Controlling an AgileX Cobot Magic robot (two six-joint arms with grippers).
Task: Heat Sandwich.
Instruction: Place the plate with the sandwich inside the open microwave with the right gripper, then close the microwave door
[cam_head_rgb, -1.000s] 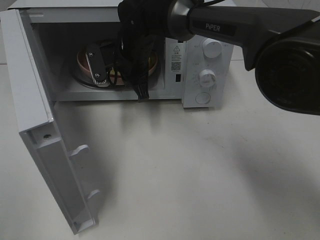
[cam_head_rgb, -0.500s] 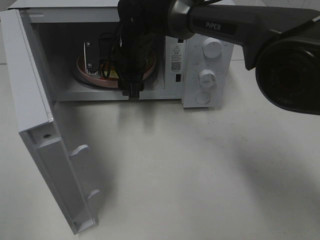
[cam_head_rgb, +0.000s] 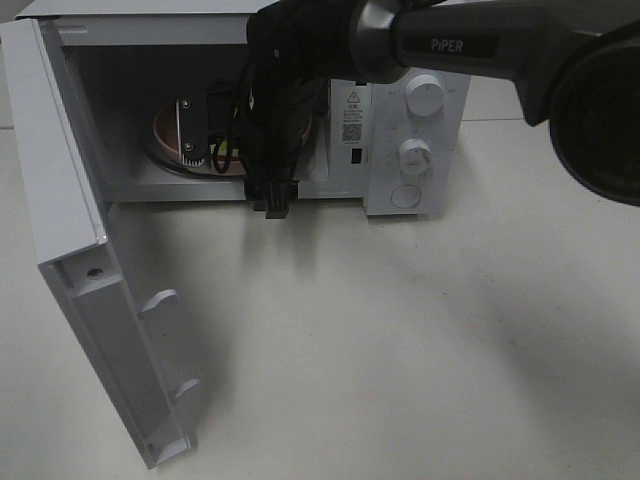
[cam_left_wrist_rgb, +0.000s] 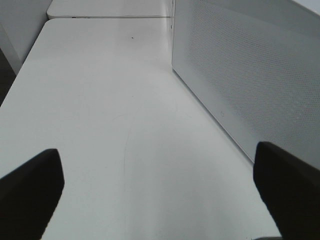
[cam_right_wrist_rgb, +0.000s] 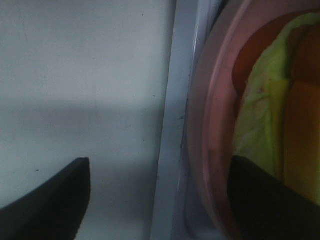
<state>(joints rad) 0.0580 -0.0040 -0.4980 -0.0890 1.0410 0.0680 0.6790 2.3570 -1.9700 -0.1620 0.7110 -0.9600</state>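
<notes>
The sandwich (cam_right_wrist_rgb: 270, 115), with pale yellow-green filling and an orange crust, lies on a round pink plate (cam_right_wrist_rgb: 210, 125) inside the open microwave (cam_head_rgb: 415, 140). In the exterior high view only the plate's left edge (cam_head_rgb: 165, 135) shows; the arm hides the sandwich. My right gripper (cam_head_rgb: 232, 165) reaches into the microwave's mouth. In the right wrist view my right gripper (cam_right_wrist_rgb: 157, 200) is open, its jaws wide either side of the plate's rim and gripping nothing. My left gripper (cam_left_wrist_rgb: 160, 200) is open over the bare table (cam_left_wrist_rgb: 100, 100), beside the microwave's open door.
The microwave door (cam_head_rgb: 70, 250) swings out to the left, toward the table's front edge. Two knobs (cam_head_rgb: 413, 155) and a button sit on the panel at the microwave's right. The right arm (cam_head_rgb: 470, 45) crosses above the microwave from the right.
My right gripper has opened and let go of the plate, which now rests inside the microwave. It has drawn back a little toward the microwave's front opening. The left view's arm gives no earlier frame.
</notes>
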